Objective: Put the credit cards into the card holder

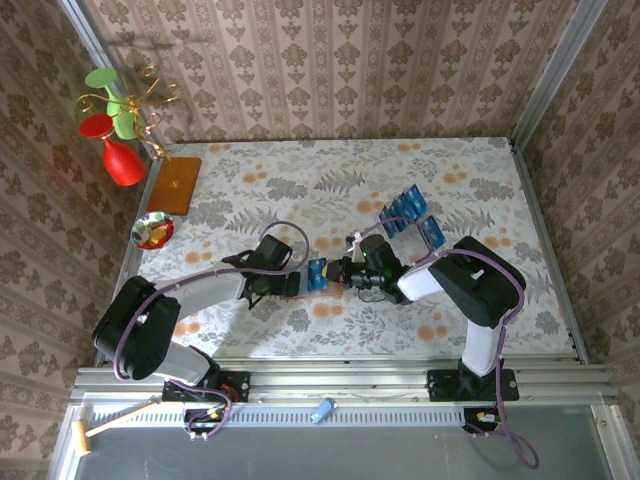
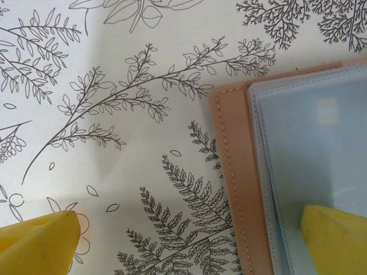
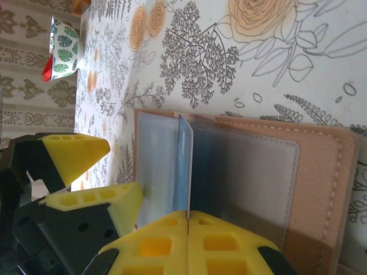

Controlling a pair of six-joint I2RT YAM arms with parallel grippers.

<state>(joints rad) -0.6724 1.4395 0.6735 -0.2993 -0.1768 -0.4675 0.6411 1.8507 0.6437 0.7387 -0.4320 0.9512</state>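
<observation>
The card holder (image 3: 321,183) lies open on the flowered tablecloth, brown leather outside with greyish clear sleeves inside (image 2: 315,143). My right gripper (image 3: 188,216) is shut on one blue credit card (image 3: 184,166), held on edge with its far end down among the sleeves. My left gripper (image 2: 186,243) is open. One yellow finger (image 2: 335,240) rests on the holder's sleeve and the other (image 2: 34,240) is over bare cloth. From above, the two grippers meet at the held card (image 1: 317,272). More blue credit cards (image 1: 405,212) lie spread to the right of the middle of the table.
An orange-brown wooden board (image 1: 175,185) with a stand of red and green glasses sits at the back left. A small patterned bowl (image 1: 153,231) stands near the left edge. A small blue object (image 1: 322,409) lies on the front rail.
</observation>
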